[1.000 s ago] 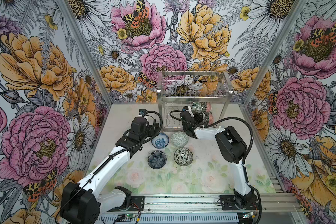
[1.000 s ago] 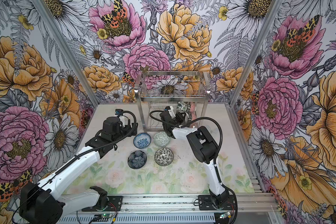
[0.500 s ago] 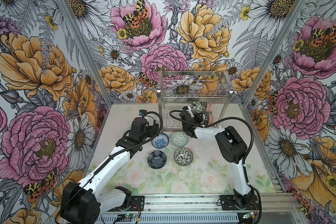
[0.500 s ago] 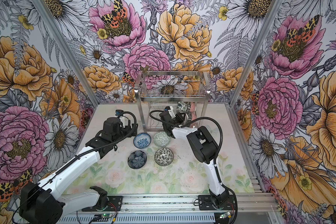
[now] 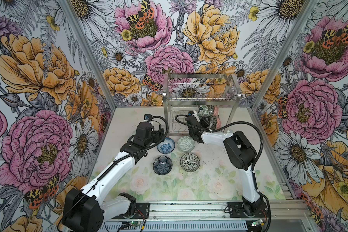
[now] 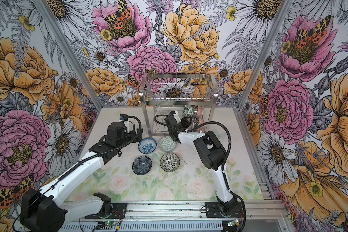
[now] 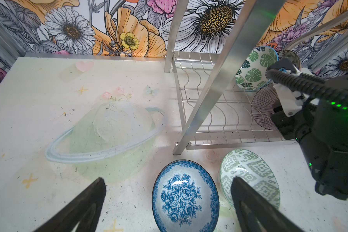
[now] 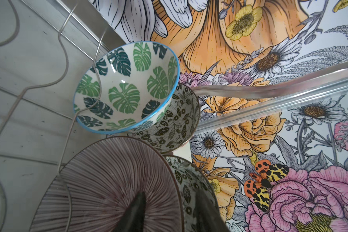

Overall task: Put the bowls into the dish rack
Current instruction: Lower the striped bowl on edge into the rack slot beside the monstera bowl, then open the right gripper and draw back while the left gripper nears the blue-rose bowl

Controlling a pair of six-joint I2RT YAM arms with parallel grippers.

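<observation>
Rack [image 5: 201, 99] far centre on counter [image 5: 209, 184]. Right hand [image 8: 170, 197] inside lower tier, fingers [image 8: 136, 213] parted astride rim of striped bowl [image 8: 109, 190] standing on edge, leaf bowl [image 8: 125, 90] just beyond. Left hand [image 7: 168, 180] spread wide over counter by blue bowl [image 7: 184, 196]; three more bowls [image 5: 189, 161] beside it, near side of rack

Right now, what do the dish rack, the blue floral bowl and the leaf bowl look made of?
Dish rack: metal, likely stainless steel; brushed flat legs, thin bright wire shelf.
Blue floral bowl: glazed ceramic by the look; glossy highlight on the printed roses.
Leaf bowl: same, glossy glaze with small glints; porcelain or stoneware, cannot tell.
</observation>
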